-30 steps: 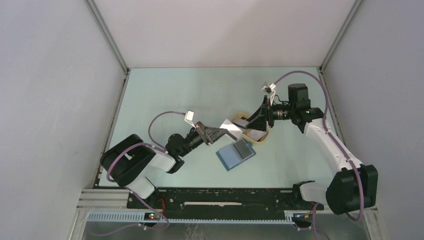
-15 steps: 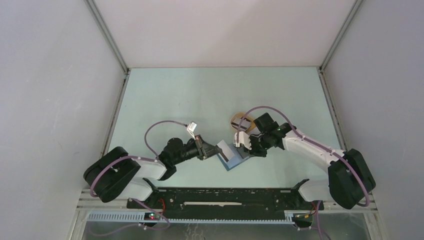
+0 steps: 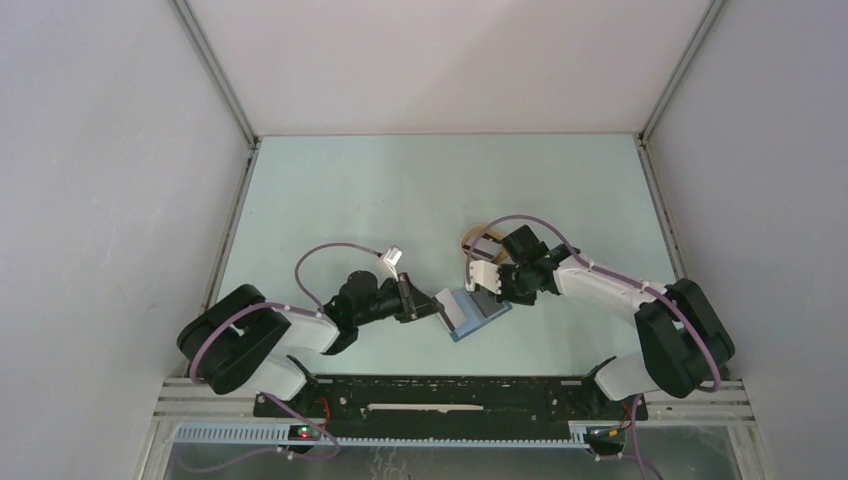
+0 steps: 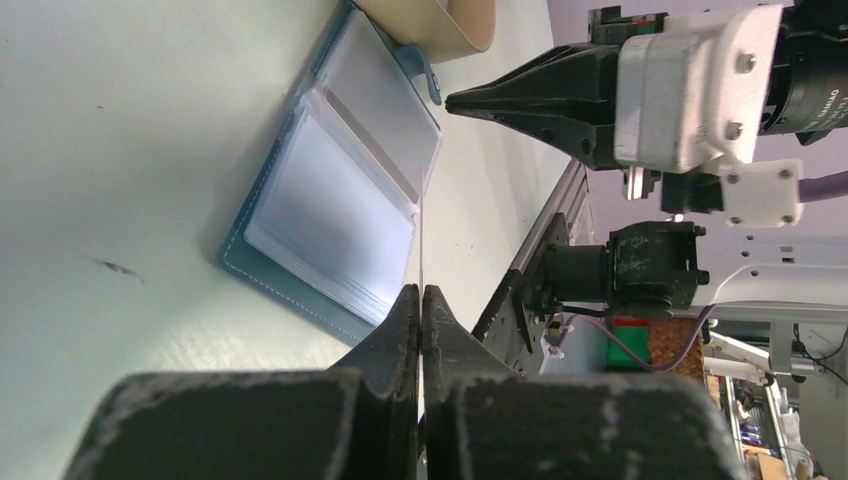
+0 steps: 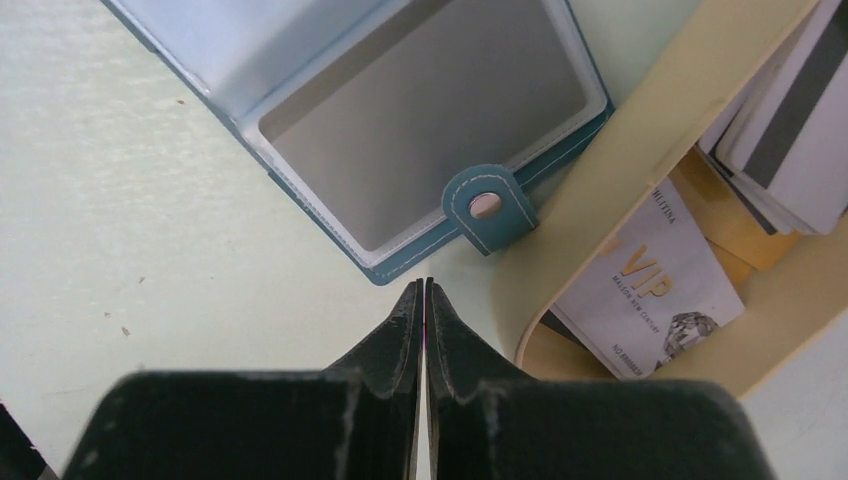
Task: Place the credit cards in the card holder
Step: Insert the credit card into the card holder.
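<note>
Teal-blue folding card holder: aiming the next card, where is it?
The teal-blue card holder lies open right of centre in the top view, between the left gripper's whitish card and the right gripper, snap tab beside the beige oval tray.

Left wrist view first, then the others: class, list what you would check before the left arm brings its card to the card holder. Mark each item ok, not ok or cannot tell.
1. Left gripper shut on a credit card: ok.
2. Card holder lying open, pockets up: ok.
3. Card edge lined up with a pocket mouth: cannot tell; the card shows edge-on.
4. Right gripper shut and empty: ok.
5. Right gripper pinning the holder: not ok; its tips appear just off the holder, near the snap tab.
6. More cards ready in the beige tray: ok.
</note>
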Robot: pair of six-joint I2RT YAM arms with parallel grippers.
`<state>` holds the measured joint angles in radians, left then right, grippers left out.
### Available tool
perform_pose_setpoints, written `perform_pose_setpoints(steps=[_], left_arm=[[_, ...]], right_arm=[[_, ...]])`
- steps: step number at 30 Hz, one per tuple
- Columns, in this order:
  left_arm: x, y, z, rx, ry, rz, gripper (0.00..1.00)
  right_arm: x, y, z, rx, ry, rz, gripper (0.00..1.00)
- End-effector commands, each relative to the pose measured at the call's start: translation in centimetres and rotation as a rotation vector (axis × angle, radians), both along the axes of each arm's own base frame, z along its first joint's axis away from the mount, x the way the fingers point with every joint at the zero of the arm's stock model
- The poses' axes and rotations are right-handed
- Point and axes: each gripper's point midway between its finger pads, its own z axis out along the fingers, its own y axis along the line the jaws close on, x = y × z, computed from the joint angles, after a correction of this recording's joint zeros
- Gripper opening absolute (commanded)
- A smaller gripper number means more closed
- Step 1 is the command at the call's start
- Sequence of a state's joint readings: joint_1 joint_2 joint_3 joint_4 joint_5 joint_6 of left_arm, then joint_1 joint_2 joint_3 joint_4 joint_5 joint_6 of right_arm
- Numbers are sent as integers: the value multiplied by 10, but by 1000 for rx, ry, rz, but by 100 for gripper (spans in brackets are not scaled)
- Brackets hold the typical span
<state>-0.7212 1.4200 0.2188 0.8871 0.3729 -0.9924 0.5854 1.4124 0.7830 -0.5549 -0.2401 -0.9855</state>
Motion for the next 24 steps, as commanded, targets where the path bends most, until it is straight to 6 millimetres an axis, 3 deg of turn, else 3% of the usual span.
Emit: perform_pose_setpoints(steps=[1, 13, 19, 24], left_arm=[[15, -11, 14, -14, -60, -6, 0], [31, -7, 9, -48, -59, 95, 0], [37, 3, 7, -52, -68, 155, 0], [43, 10, 5, -38, -71, 196, 0]], right_arm=[[7, -2, -8, -34, -17, -28, 9], [-25, 17, -27, -54, 113, 59, 9], [-45, 34, -25, -32, 169, 120, 9], [-49, 42, -19, -15, 172, 127, 10]])
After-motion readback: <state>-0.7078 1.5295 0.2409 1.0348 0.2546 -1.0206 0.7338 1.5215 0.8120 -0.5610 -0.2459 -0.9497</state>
